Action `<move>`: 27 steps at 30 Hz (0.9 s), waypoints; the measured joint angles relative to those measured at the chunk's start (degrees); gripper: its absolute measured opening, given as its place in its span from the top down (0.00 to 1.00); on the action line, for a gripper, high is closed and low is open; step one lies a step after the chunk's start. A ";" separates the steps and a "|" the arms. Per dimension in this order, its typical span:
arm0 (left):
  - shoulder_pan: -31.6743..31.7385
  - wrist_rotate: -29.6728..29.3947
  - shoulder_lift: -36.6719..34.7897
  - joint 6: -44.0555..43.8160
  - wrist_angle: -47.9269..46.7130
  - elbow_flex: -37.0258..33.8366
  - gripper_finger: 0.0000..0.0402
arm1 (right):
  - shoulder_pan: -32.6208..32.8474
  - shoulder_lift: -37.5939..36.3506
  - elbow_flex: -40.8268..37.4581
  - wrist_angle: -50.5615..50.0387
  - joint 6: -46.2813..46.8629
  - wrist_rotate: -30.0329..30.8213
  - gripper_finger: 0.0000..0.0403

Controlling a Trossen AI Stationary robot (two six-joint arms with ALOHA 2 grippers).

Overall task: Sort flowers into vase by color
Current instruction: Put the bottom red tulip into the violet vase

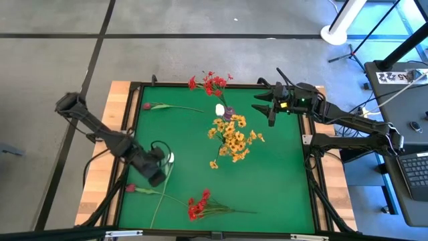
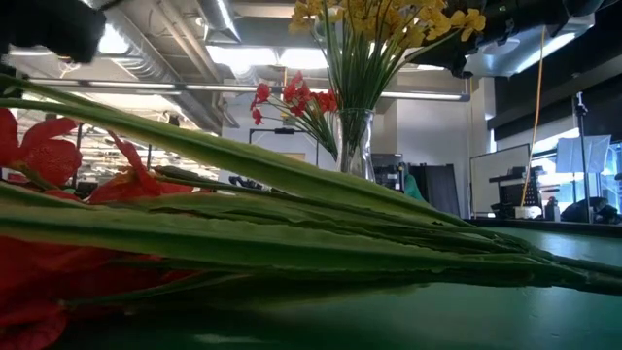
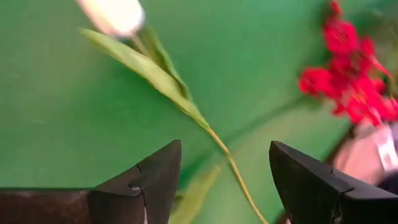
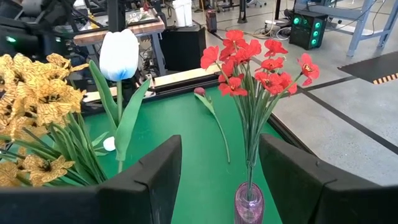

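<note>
Green felt covers the table (image 1: 281, 194), framed in pale wood, with grey floor around it. Near the middle, toward the far edge, a clear glass vase (image 2: 355, 136) carries a full bunch of yellow blossoms (image 1: 234, 139) with one white tulip (image 4: 119, 55) among them; a small pink-tinted vase (image 4: 249, 203) at the far edge holds red blossoms (image 1: 214, 83).

Loose stems remain — a white tulip bud on a thin green stem (image 3: 112, 14) by the left edge, a dark maroon bud (image 1: 147, 106) at the far left corner, another maroon bud (image 1: 130, 189) and a red spray (image 1: 198, 204) along the near edge.

The left gripper (image 3: 217, 186) hovers over the white tulip's stem with its fingers spread apart, nothing between them. This looks like the pick-up step for that tulip — the next move calls for lowering until the stem sits between the fingers, then closing on it.

The right gripper (image 4: 214, 180) waits near the far right corner, facing the vases, fingers apart and holding nothing.
</note>
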 joint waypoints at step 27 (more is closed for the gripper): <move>-14.25 4.07 24.06 23.26 2.52 1.06 0.43 | 0.00 0.00 0.00 0.04 1.57 0.20 0.47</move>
